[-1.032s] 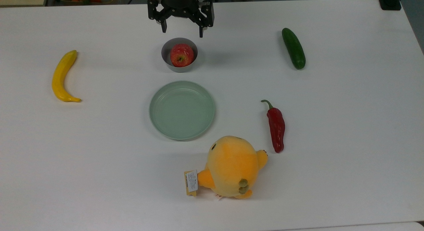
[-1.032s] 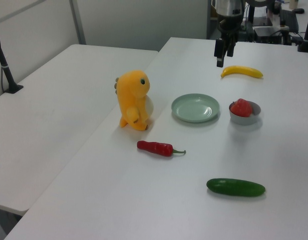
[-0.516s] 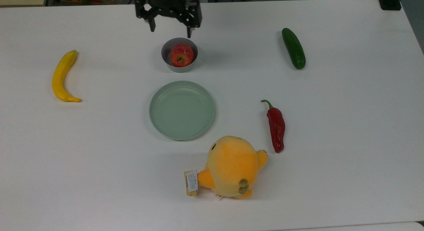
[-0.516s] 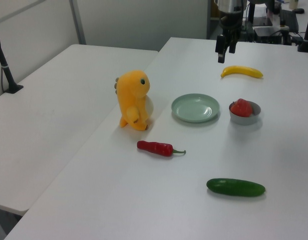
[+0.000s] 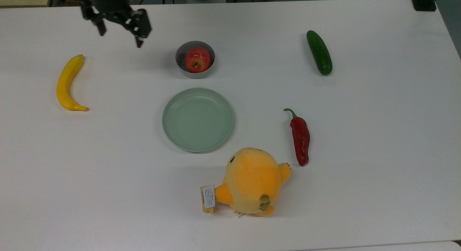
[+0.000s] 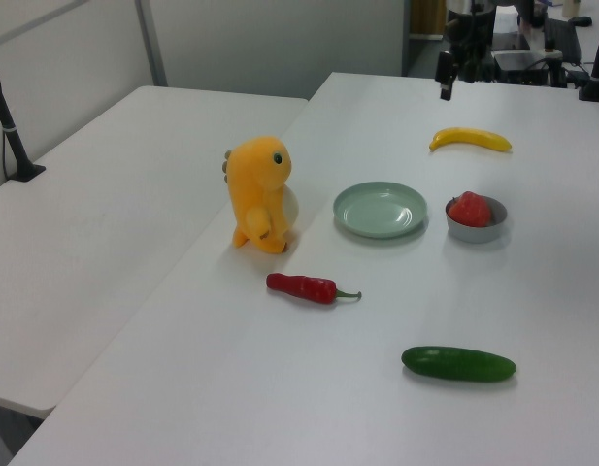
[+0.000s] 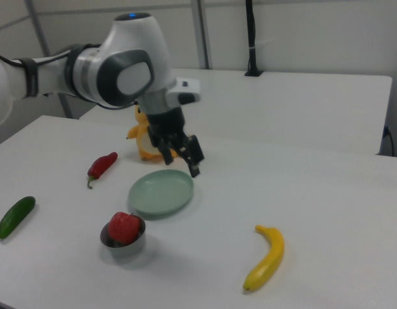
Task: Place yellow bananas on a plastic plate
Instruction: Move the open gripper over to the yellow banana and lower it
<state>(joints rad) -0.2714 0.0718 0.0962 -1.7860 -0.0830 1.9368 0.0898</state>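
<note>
The gripper (image 5: 119,35) is hanging above the tabletop (image 5: 378,143) near the top view's upper left, with its two fingers spread wide and nothing between them. In the right view it (image 7: 183,159) is pointing down, well clear of the surface, in front of the plush toy. In the left view it (image 6: 445,80) is showing at the far end of the tabletop.

The banana (image 5: 68,83) is lying flat on the tabletop at the top view's left, below and to the left of the gripper and apart from it, its curve bowing toward the top view's left edge. In the right view the banana (image 7: 266,259) is sitting in the foreground at the right view's right; in the left view it (image 6: 471,140) is lying just beyond the grey bowl.

The pale green plate (image 5: 169,134) is resting near the middle of the tabletop, holding nothing, well apart from the banana. Just above it in the top view, a small grey bowl (image 5: 181,65) is carrying a red apple (image 5: 197,59).

Below the plate in the top view, a yellow-orange plush toy (image 5: 252,180) is standing with a paper tag beside it. A red chili pepper (image 5: 300,137) is lying to the top view's right of the plate, and a green cucumber (image 5: 319,52) is lying farther toward the top view's upper right.
</note>
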